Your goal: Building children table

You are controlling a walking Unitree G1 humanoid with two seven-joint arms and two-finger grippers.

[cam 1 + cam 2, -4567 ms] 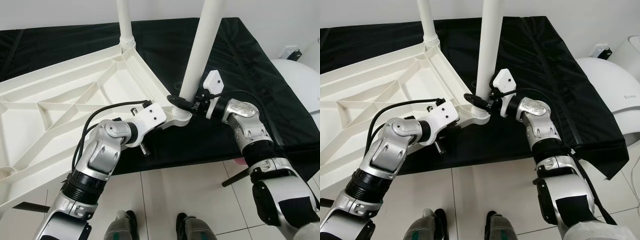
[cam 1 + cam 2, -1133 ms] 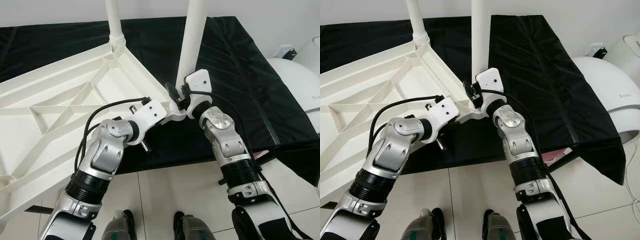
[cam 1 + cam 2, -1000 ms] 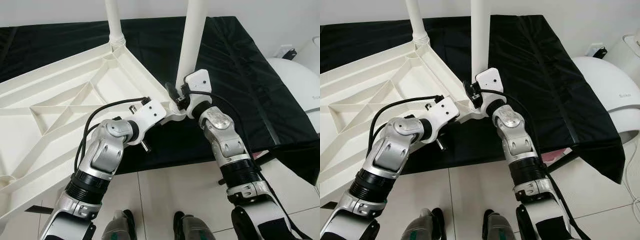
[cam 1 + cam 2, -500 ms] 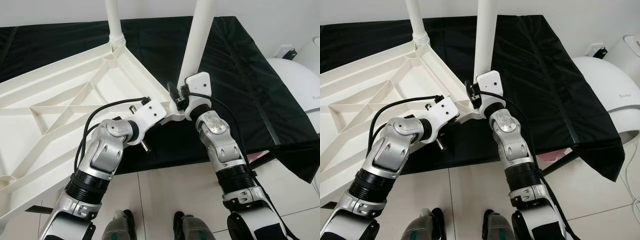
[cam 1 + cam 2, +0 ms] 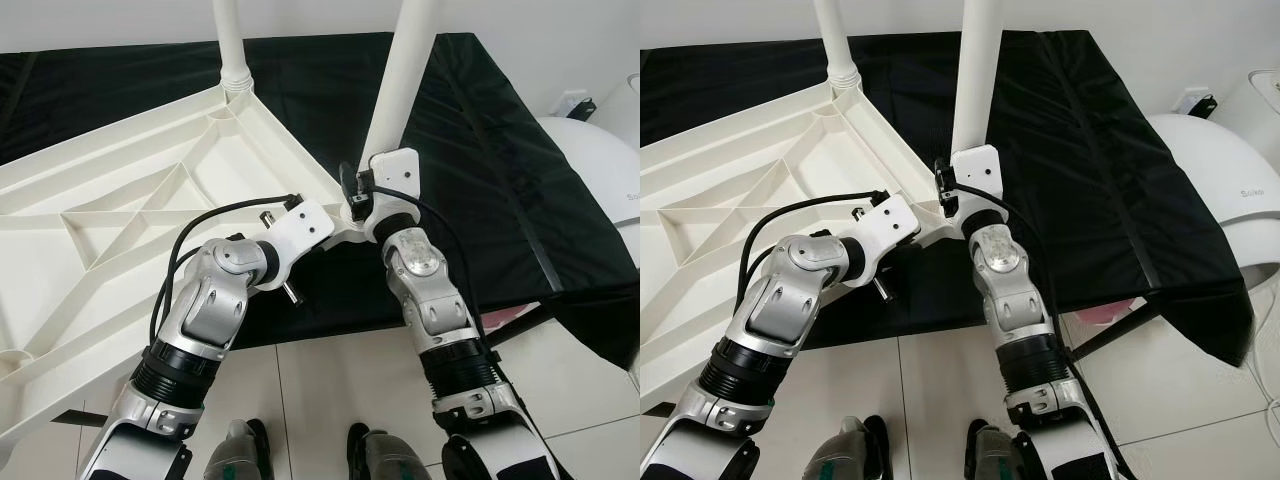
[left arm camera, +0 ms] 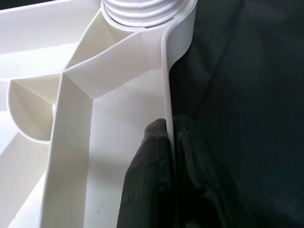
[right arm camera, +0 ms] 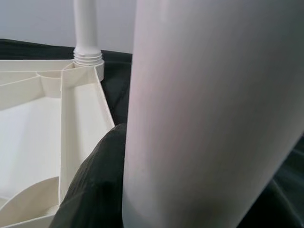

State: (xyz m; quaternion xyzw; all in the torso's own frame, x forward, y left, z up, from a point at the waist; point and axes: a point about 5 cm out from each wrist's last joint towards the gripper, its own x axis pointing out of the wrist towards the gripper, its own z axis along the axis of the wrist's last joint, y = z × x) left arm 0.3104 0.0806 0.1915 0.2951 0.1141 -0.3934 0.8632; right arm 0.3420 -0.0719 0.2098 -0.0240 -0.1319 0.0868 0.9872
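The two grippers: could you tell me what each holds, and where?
Left gripper pinches the white plastic tabletop's rim; right gripper clasps the white round leg near its base.

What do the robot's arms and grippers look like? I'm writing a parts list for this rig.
Both arms are silver metal with rounded joint housings and black ribbed collars on the forearms. Each wrist ends in a white plastic block. A black cable loops from the left arm to its block; another runs along the right arm. The left gripper has black, textured fingers; the right gripper is black too. No markings are legible.

The left hand (image 6: 172,175) pinches the white tabletop's rim wall (image 6: 167,85), black cloth (image 6: 242,80) alongside.
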